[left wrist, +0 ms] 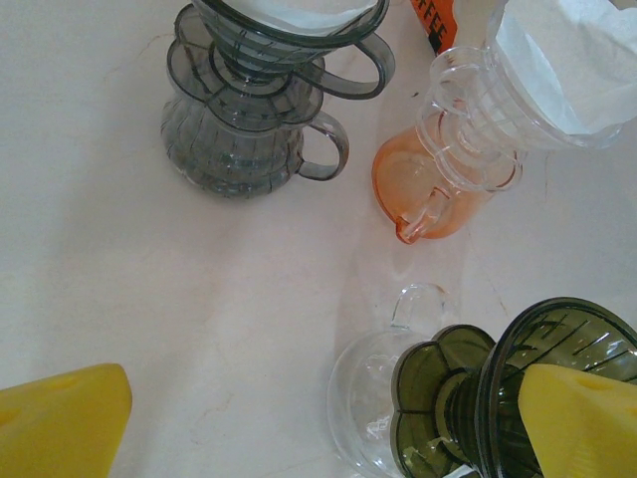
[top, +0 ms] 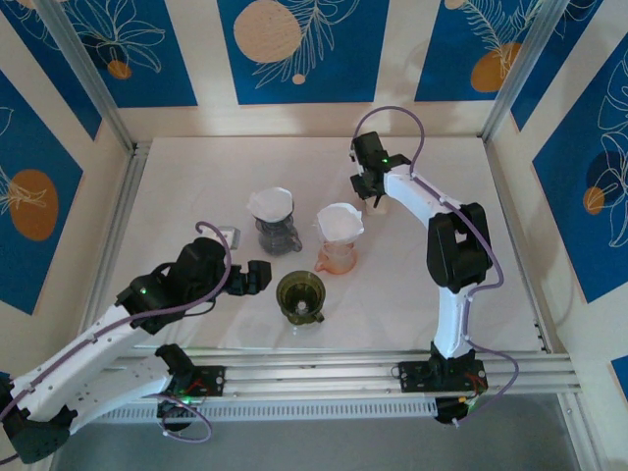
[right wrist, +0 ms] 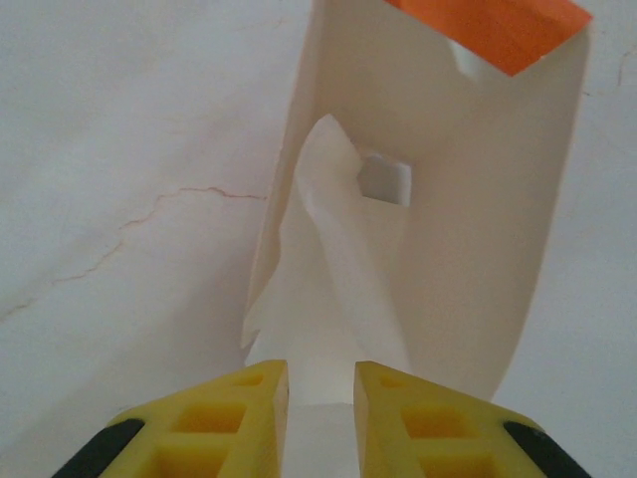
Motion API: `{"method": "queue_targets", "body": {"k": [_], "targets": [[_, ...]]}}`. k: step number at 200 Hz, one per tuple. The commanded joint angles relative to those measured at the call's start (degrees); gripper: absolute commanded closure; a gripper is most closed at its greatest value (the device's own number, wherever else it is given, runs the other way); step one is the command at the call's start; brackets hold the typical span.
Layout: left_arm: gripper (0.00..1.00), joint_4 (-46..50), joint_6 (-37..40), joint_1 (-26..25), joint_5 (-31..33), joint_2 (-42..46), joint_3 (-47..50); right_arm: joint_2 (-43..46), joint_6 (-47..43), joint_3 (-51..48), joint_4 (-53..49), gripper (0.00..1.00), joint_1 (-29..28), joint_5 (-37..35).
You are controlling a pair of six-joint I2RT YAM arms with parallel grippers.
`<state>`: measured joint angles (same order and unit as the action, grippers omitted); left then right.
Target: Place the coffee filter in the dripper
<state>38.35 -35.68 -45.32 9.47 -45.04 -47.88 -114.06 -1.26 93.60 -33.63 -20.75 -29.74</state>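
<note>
A stack of white coffee filters (right wrist: 328,289) pokes out of a white carton with an orange end (right wrist: 468,229) at the back of the table. My right gripper (right wrist: 321,383) (top: 369,192) is at that carton. Its jaws stand a narrow gap apart, and the filters' lower edge reaches in between the fingertips. An olive-green dripper (top: 300,292) (left wrist: 557,349) without a filter sits on a clear glass server (left wrist: 373,398) near the front. My left gripper (top: 257,275) (left wrist: 328,418) hovers wide open just left of it, holding nothing.
A grey dripper on a grey server (top: 273,218) (left wrist: 249,119) and a clear dripper on an orange server (top: 340,235) (left wrist: 448,169) each hold a white filter. They stand between the carton and the green dripper. Walls enclose the white table (top: 471,294).
</note>
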Motion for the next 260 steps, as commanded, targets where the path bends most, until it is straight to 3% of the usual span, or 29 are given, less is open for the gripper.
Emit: {"method": "queue_targets", "body": {"k": [1,96,141,161,196,260], "targets": [[0.00,-0.5,-0.8,0.7,-0.8,0.8,0.6,-0.4,-1.6,1.0,0.8,0.75,0.2,-2.3],[0.00,-0.3,-1.4,1.0,-1.3,0.8,0.7,-5.5,-3.8,4.9,1.5,0.75,0.2,-6.4],[0.00,-0.1,-1.6,1.1,-1.5,1.0,0.9,-6.6,-3.6,4.9,2.8,0.69,0.3,-7.7],[0.00,-0.2,-1.7,1.2,-1.5,0.9,1.0,-7.5,-3.4,5.5,2.3,0.76,0.3,-7.3],[0.00,-0.2,-1.8,1.3,-1.6,1.0,1.1,-7.3,-3.3,5.5,2.7,1.00,0.3,-7.6],[0.00,-0.5,-1.3,1.4,-1.7,1.2,0.8,2.7,0.2,-0.5,4.7,1.00,0.2,-6.5]]}}
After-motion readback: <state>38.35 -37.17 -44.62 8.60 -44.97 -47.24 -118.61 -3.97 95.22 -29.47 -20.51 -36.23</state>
